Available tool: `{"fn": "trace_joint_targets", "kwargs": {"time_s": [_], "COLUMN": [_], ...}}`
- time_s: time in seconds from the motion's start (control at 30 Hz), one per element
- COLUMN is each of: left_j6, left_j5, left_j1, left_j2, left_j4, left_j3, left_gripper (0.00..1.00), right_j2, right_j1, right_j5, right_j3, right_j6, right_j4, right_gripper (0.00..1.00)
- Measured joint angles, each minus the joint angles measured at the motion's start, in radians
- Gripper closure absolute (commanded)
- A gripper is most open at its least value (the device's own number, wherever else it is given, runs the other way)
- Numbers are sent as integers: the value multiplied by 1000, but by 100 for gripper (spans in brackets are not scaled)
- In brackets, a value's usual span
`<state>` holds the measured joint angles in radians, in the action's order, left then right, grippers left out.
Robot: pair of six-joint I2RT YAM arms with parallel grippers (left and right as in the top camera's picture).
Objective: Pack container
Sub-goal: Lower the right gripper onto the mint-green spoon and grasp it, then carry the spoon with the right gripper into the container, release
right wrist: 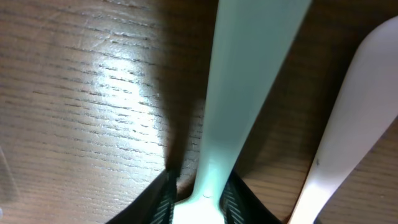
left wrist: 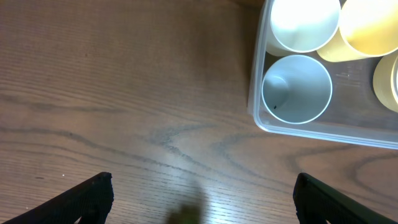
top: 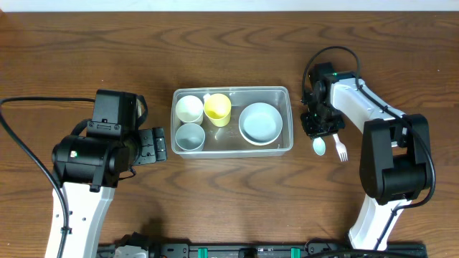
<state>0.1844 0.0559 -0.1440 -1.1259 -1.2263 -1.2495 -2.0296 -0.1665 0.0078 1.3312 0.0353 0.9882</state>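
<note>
The clear container (top: 286, 95) lies at the table's middle and holds a white cup (top: 189, 108), a yellow cup (top: 217, 108), a pale blue cup (top: 190, 136) and a pale blue bowl (top: 260, 122). My right gripper (top: 318, 129) is just right of it, closing on the handle of a mint spoon (top: 319, 147) that lies on the table. The right wrist view shows that handle (right wrist: 249, 74) between the jaws (right wrist: 200, 200). My left gripper (top: 159, 143) is open and empty left of the container, whose corner (left wrist: 255, 93) shows in the left wrist view, jaws (left wrist: 202, 199) wide apart.
A white fork (top: 341, 150) lies beside the spoon on its right, and its handle also shows in the right wrist view (right wrist: 348, 124). The pale blue cup (left wrist: 297, 89), white cup (left wrist: 303, 22) and yellow cup (left wrist: 367, 28) show in the left wrist view.
</note>
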Motion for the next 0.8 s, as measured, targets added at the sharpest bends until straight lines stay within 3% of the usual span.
{"fn": "trace_joint_targets", "kwargs": {"time_s": [0.33, 0.43, 0.8], "left_j6": [0, 0, 0], "left_j5": [0, 0, 0], "left_j1": [0, 0, 0], "left_j2": [0, 0, 0], "left_j4": [0, 0, 0], "left_j3": [0, 0, 0], "left_gripper": [7, 7, 7], "right_j2": [1, 2, 11], "right_j1": [0, 0, 0], "right_j5": [-1, -4, -19], "right_j3": [0, 0, 0], "right_j6": [-5, -6, -48], "right_j4": [-2, -3, 10], "right_gripper": [91, 99, 99]}}
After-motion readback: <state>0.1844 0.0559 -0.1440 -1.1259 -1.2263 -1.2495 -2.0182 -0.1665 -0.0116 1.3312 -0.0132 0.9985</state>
